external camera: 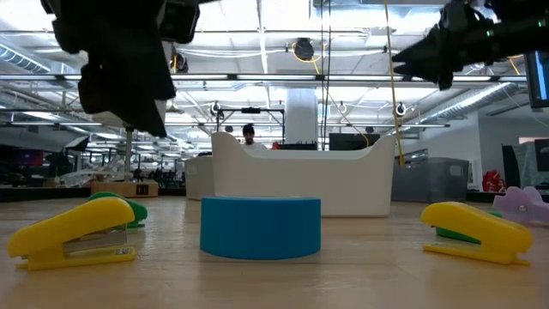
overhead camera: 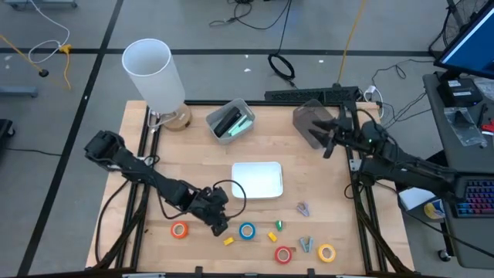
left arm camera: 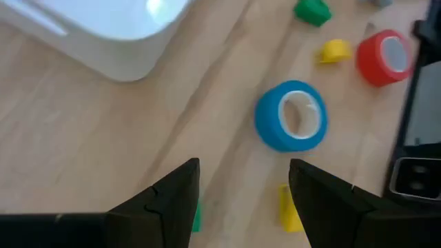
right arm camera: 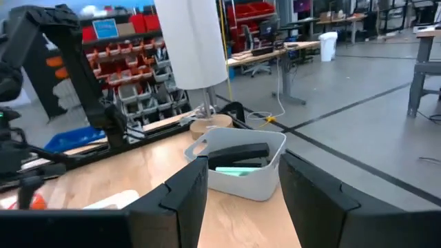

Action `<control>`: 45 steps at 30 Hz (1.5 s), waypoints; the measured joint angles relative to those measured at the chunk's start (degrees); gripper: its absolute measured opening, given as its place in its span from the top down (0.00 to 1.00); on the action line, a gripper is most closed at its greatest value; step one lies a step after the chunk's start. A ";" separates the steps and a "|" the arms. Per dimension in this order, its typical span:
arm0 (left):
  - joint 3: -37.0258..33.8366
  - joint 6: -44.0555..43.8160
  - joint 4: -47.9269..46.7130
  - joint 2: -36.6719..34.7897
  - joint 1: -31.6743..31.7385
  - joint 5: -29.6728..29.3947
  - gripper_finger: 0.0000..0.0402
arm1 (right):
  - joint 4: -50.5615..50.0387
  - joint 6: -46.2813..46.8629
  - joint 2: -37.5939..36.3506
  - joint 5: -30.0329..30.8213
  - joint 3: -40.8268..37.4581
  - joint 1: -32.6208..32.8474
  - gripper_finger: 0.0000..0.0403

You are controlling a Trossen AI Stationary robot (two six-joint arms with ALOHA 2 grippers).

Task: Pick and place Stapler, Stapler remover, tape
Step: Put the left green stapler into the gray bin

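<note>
The left gripper (overhead camera: 218,218), fingers apart, is poised near the blue tape roll (left arm camera: 291,116), judged light, rigid, best pinched across its rim.

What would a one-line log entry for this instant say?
left gripper: open, above table beside blue tape roll | right gripper: open, raised at far right | white tray: centre
</note>
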 joint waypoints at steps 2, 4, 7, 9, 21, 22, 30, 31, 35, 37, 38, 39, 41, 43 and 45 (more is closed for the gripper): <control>0.60 -0.07 -1.84 -0.04 -0.62 -0.33 0.45 | 3.65 0.01 -1.41 0.88 -3.22 0.01 0.58; 0.76 -0.15 -3.08 -0.04 -1.17 -0.47 0.45 | 8.32 0.02 -2.53 0.93 -6.25 0.01 0.58; 0.78 -0.31 -4.58 -0.04 -1.39 -0.59 0.45 | 15.35 1.18 -3.72 0.82 -10.39 0.01 0.58; 0.78 -0.28 -5.71 -0.04 -1.09 -0.61 0.45 | 18.26 3.47 -4.32 0.98 -12.40 0.01 0.58; 0.83 1.13 -7.93 4.25 0.19 4.35 0.45 | 19.82 6.96 -5.13 0.93 -15.44 0.01 0.58; 0.83 0.61 -8.07 4.90 0.19 5.15 0.45 | 19.82 6.94 -5.12 0.93 -15.44 0.01 0.58; 0.83 -4.95 -10.08 7.28 0.19 4.99 0.45 | 19.82 6.87 -5.11 0.93 -15.44 0.01 0.58; 0.83 -4.96 -10.05 7.26 0.19 4.51 0.45 | 19.82 6.86 -5.11 0.93 -15.44 0.01 0.58; 0.83 -4.77 -9.72 7.26 0.19 3.44 0.45 | 19.80 6.86 -5.11 0.93 -15.42 0.01 0.58; 0.83 -4.53 -9.73 7.26 0.19 3.45 0.45 | 19.82 6.86 -5.11 0.93 -15.43 0.01 0.58; 0.83 -3.90 -9.73 7.26 0.19 3.45 0.45 | 19.82 6.86 -5.11 0.93 -15.42 0.01 0.58; 0.83 -3.02 -9.73 7.26 0.19 3.41 0.45 | 19.80 6.86 -5.11 0.93 -15.42 0.01 0.58; 0.83 -1.57 -9.79 7.26 0.19 3.04 0.45 | 19.82 6.86 -5.11 0.93 -15.42 0.01 0.58; 0.83 -0.51 -9.79 7.26 0.17 2.77 0.45 | 19.81 6.86 -5.11 0.93 -15.42 0.01 0.58; 0.83 0.28 -9.81 7.30 0.19 2.75 0.45 | 19.80 6.86 -5.11 0.93 -15.42 0.01 0.58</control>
